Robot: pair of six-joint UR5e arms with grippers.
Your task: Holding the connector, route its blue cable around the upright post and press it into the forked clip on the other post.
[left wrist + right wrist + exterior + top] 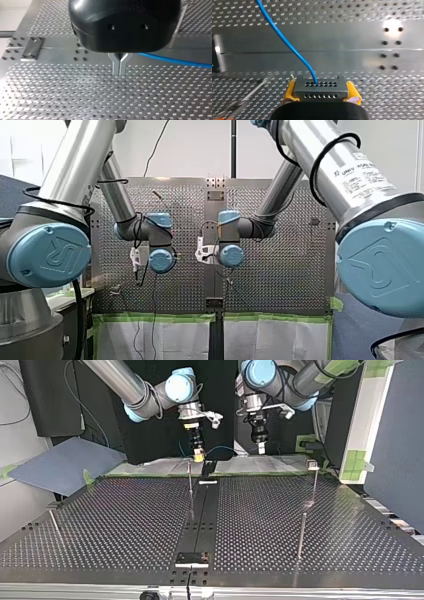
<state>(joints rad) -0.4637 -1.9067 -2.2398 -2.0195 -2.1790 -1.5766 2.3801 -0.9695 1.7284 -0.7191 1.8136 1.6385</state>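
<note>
Hanging above the perforated table (280, 270), the 2 arms meet near the front view's centre. In the top view, my right gripper (198, 454) sits upper centre, with the blue cable (220, 449) curving beside it. A thin post (190, 480) stands just below, possibly the upright one. In the left wrist view, my left gripper (120, 72) has its metal fingers (116, 66) pressed together. In the right wrist view, yellow pads (353, 92) clamp the connector (320, 87), and the cable leaves 1 hole.

Two arms (120, 380) (310, 372) over the table (125, 525), two grippers: left gripper (120, 70), right gripper (321, 93). One connector (321, 87), one cable (284, 40). Four posts (190, 482) (314, 485) (301, 535) (54, 522) stand on the table.
</note>
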